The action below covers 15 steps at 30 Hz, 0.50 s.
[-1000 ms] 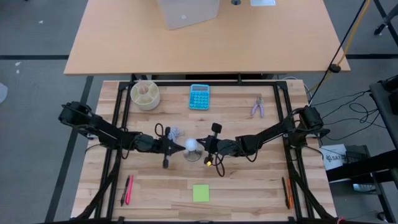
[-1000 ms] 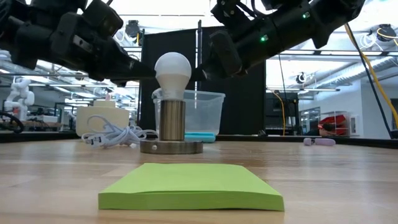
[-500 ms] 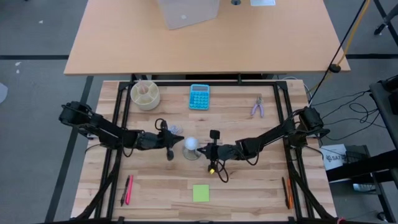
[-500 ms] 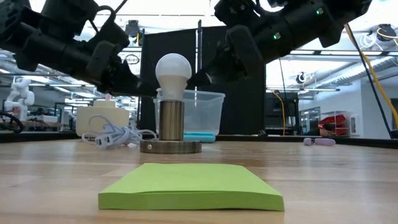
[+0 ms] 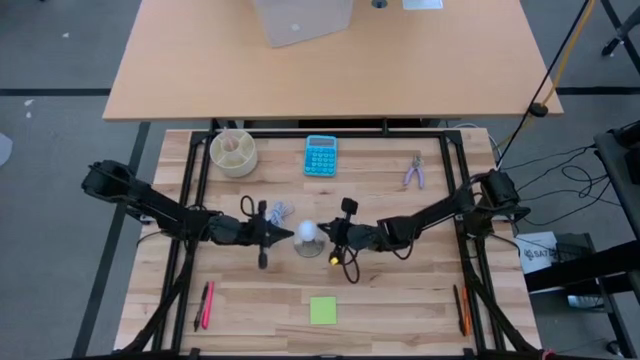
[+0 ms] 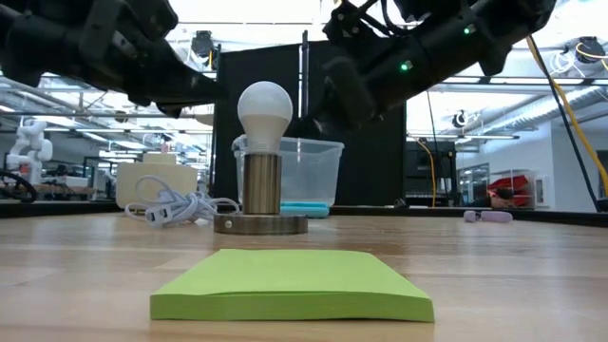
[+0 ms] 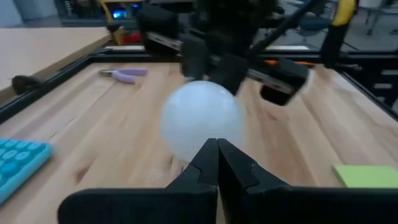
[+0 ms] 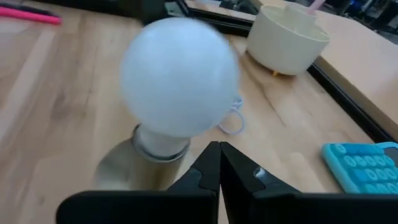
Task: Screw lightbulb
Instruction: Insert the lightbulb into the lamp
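Observation:
The white lightbulb [image 5: 308, 233] stands upright, its screw base in the grey metal socket [image 6: 263, 180], whose round disc [image 6: 261, 224] rests on the table's middle. My left gripper [image 5: 291, 236] is shut, its tips right at the globe's left side [image 7: 202, 118]. My right gripper [image 5: 328, 237] is also shut, with its tips at the globe's right side, low on it [image 8: 180, 74]. Both point nearly level at the bulb from opposite sides. My left gripper's shut fingertips [image 7: 217, 149] stand against the globe's left side, coming in level from the table's left; I cannot tell whether they touch it. My right gripper's shut fingertips [image 8: 219, 152] stand by the globe's lower right side, coming from the table's right; whether they touch, I cannot tell.
A blue calculator [image 5: 321, 155], a beige cup [image 5: 233, 152] and purple pliers [image 5: 415, 172] lie at the far side. A white cable [image 5: 281, 211] lies just behind my left gripper. A green pad of notes [image 5: 323, 310] lies near the front, with pens [image 5: 206, 304] at the front left and front right [image 5: 462, 308].
My left gripper has stayed at the globe's left side. The bulb and the socket have kept still.

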Motion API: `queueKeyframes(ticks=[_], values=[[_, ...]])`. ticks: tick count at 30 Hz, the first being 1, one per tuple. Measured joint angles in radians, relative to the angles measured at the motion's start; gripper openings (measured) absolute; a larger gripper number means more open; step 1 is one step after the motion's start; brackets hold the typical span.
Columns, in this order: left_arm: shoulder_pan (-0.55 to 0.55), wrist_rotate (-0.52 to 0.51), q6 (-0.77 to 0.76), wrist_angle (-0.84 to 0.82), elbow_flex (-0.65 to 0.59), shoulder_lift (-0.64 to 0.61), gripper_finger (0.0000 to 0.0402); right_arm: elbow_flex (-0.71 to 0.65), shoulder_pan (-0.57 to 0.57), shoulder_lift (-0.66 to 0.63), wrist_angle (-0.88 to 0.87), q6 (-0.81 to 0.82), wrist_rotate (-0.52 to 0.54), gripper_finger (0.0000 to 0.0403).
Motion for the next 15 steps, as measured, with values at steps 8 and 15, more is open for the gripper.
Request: queueKeyframes(ticks=[8, 15], values=[[-0.001, 0.077, 0.011, 0.059, 0.0, 0.041, 0.0, 0.0, -0.018, 0.0, 0.073, -0.017, 0.0, 0.0], [0.032, 0.07, -0.015, 0.095, 0.0, 0.103, 0.0, 0.0, -0.01, 0.0, 0.091, -0.043, -0.003, 0.0]])
